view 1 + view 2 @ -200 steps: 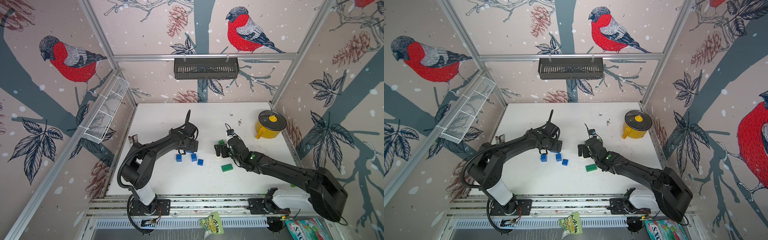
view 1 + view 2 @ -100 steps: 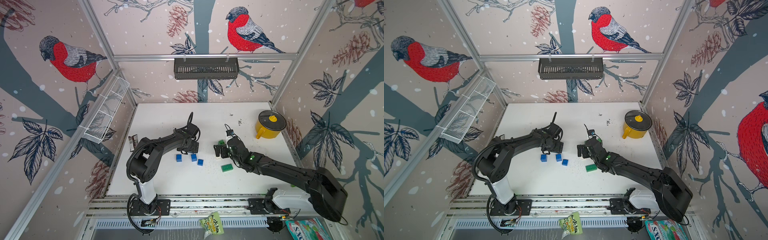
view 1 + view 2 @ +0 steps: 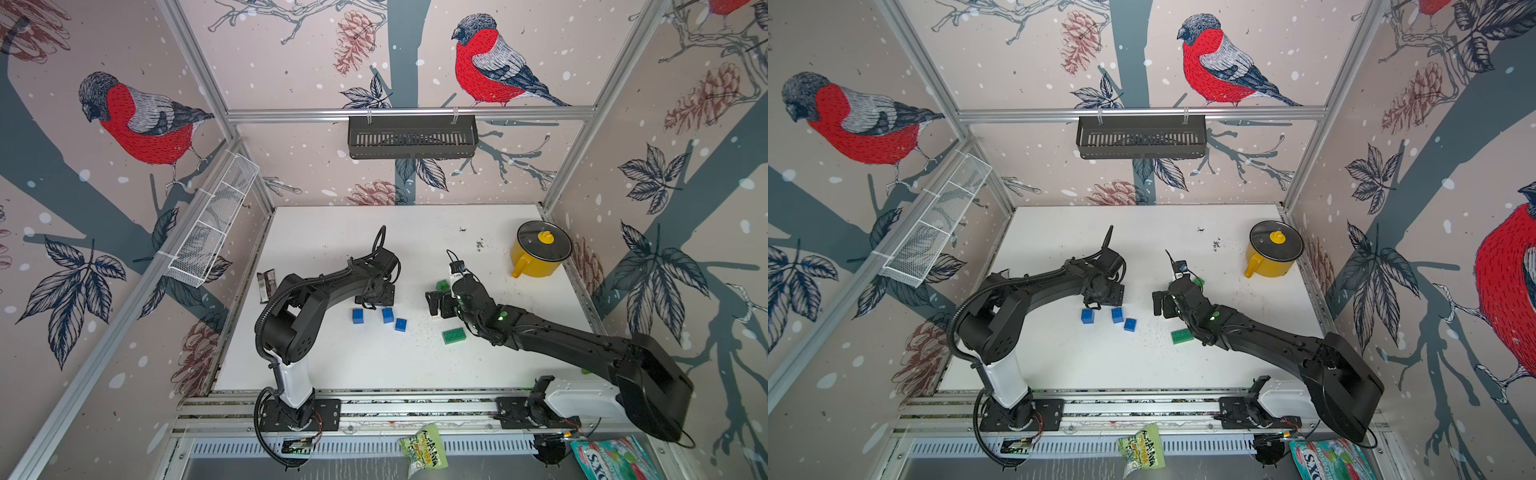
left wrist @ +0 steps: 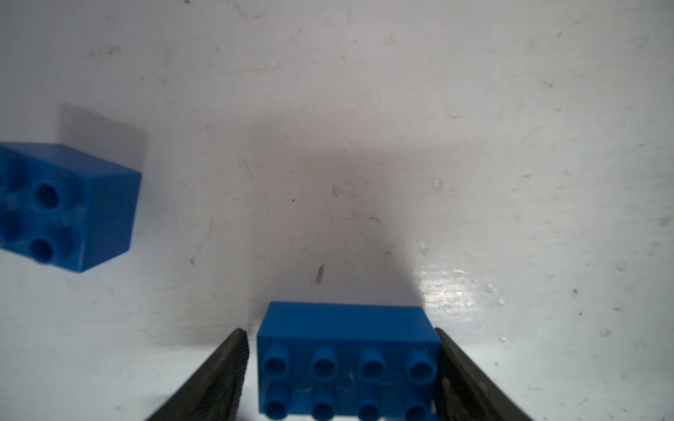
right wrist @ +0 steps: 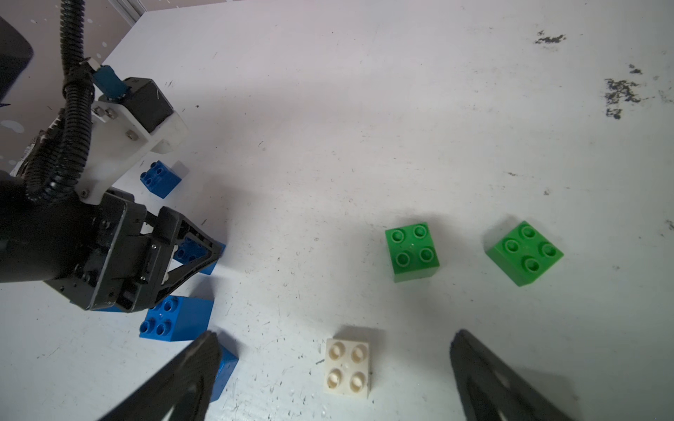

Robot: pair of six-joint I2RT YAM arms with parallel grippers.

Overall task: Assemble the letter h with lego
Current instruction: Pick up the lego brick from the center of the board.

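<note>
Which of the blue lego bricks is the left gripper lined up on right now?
The long eight-stud blue plastic brick, sitting between the fingers of the left gripper. The other blue bricks are four-stud cubes lying outside the jaws.

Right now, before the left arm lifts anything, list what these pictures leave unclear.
- Long blue eight-stud plastic brick: its near edge is cut off by the left wrist view's frame. Whether the left gripper touches it is unclear, and that gripper hides it in both top views.
- Blue cube-like brick: blurred and cut by the same view's edge.
- White four-stud brick: the right arm covers most of it in both top views.
</note>
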